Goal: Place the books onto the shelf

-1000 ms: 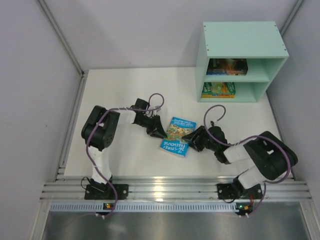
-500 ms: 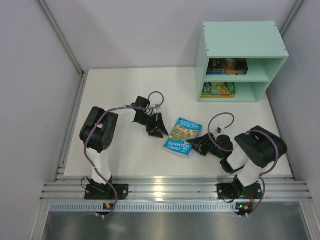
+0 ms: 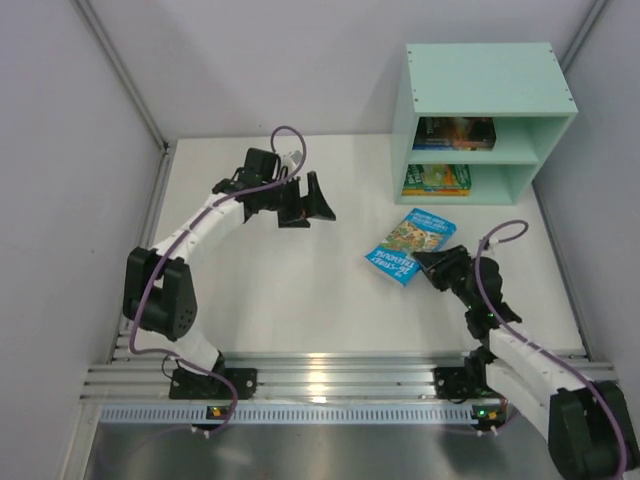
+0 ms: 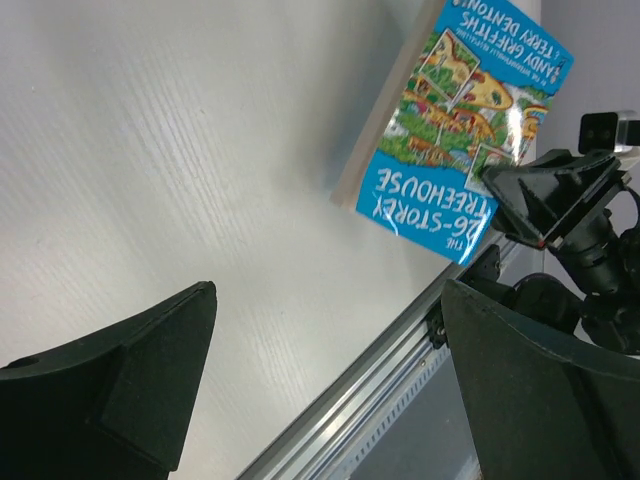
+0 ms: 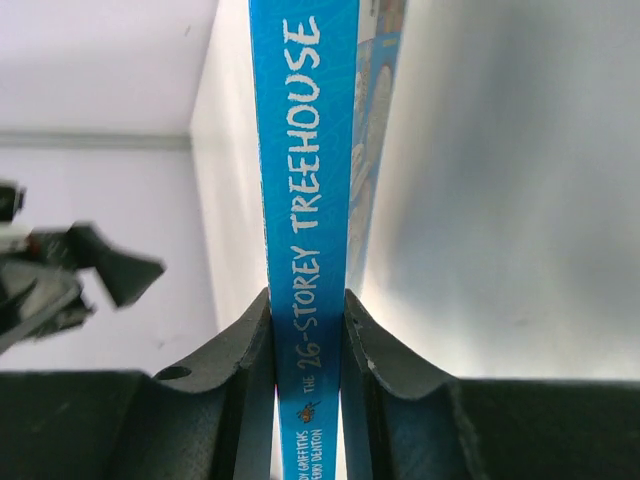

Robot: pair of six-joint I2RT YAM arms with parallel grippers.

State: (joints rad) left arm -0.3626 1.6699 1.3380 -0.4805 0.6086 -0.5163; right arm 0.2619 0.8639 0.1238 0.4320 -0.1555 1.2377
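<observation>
Right claw around blue book

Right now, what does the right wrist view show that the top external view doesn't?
Only right wrist: the spine of the blue book, title readable, pinched by the right gripper. Only top external: the shelf, with books in both compartments. Both: the blue book held by the right gripper, and the open left gripper standing apart.

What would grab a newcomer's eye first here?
The bright blue paperback book, clamped by its spine in the right gripper, right of centre. Behind it, the mint-green wooden shelf in the far right corner holds other books in both compartments. The left gripper hangs wide open, empty.
</observation>
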